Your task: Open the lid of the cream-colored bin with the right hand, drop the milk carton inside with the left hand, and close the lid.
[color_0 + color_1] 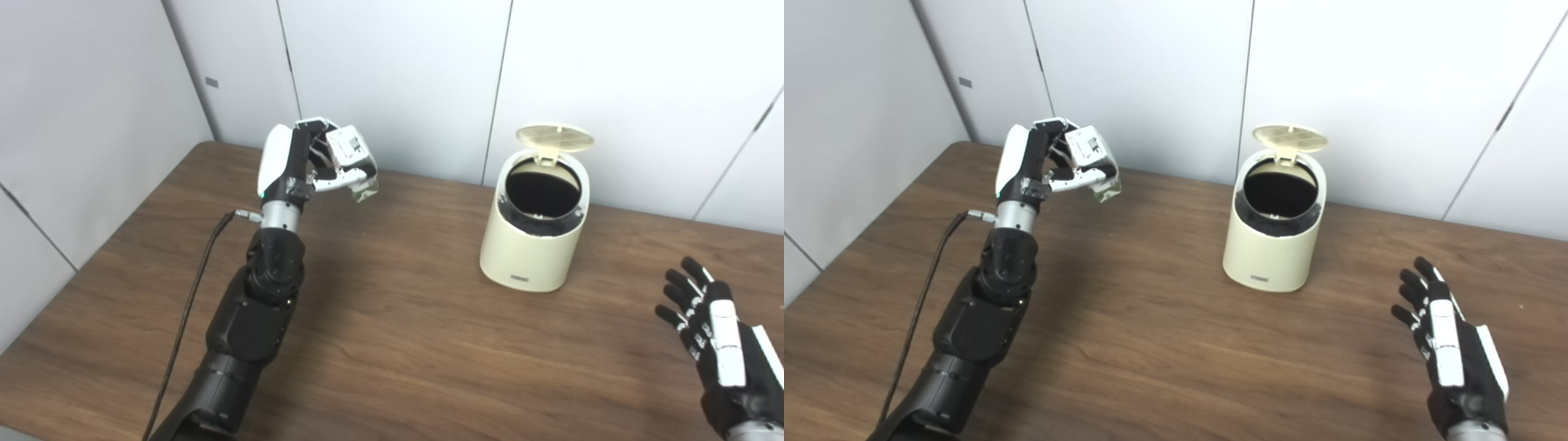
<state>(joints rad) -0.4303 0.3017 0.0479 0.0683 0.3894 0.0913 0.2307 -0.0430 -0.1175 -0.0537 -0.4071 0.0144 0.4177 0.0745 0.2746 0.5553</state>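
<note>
The cream-colored bin (pixel 527 257) stands on the table right of centre. Its round lid (pixel 555 137) is flipped up at the back, and the dark inside shows. My left hand (pixel 294 162) is raised well to the left of the bin, above the table's far left part. It is shut on the white milk carton (pixel 354 160), which is tilted in the fingers. My right hand (pixel 713 331) hovers low at the front right, fingers spread, holding nothing, a good way from the bin.
The brown wooden table (pixel 398 331) carries only the bin. White wall panels (pixel 398 73) close the back and left. A black cable (pixel 190 306) runs along my left arm.
</note>
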